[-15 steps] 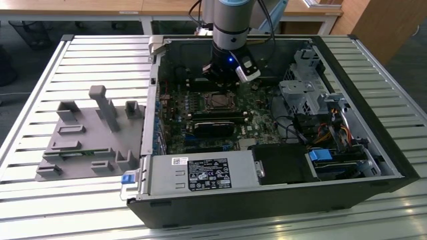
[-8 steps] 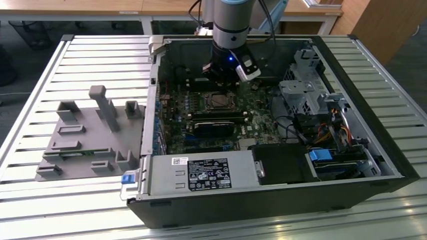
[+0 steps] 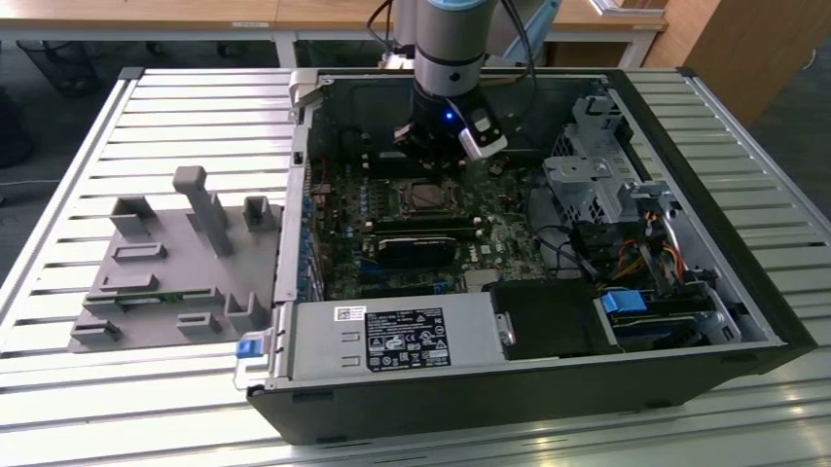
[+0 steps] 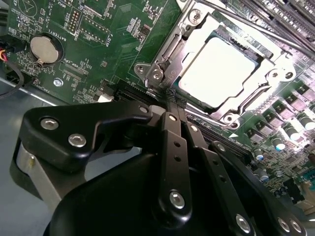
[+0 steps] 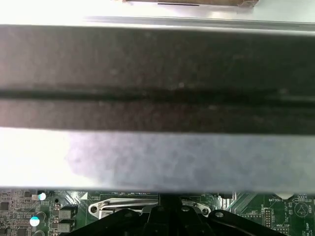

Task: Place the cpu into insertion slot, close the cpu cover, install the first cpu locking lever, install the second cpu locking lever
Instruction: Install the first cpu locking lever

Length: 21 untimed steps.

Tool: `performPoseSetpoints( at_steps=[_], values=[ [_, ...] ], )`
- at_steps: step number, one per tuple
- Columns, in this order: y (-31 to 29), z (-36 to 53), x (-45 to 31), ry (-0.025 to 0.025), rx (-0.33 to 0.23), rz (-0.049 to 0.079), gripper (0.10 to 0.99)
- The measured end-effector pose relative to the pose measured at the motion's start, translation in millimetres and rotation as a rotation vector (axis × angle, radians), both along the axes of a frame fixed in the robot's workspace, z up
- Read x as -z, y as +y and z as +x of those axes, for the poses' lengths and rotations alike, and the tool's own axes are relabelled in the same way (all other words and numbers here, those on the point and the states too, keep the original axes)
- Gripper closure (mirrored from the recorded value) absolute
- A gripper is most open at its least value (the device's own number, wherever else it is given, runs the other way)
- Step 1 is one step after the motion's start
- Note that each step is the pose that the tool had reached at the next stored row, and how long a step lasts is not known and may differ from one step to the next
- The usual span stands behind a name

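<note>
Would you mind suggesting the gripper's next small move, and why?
Probably press the lever down: the cpu sits in the slot under the closed cover, and the shut gripper tips rest at the cover's edge.

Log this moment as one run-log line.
gripper: shut, empty, at socket edge | cpu: seated in slot | cover: closed over cpu | board: inside open case

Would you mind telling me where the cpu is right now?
The cpu sits in the insertion slot under the closed cpu cover, just beyond the end effector in the second wrist view.
</note>
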<state>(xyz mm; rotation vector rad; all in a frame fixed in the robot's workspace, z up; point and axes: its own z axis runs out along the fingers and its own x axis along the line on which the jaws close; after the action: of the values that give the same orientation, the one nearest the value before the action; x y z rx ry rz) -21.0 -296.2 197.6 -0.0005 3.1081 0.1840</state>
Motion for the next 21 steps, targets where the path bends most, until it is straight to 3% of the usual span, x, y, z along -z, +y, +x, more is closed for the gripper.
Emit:
performPoseSetpoints(
  at_steps=[5, 9, 21],
  values=[
    [0.0, 0.1, 0.3, -0.0003, 0.001, 0.000, 0.980],
    [0.0, 0.1, -3.5, 0.0001, 0.001, -0.001, 0.980],
    [-1.6, 0.0, 0.3, 0.0007, 0.006, -0.002, 0.980]
  ],
)
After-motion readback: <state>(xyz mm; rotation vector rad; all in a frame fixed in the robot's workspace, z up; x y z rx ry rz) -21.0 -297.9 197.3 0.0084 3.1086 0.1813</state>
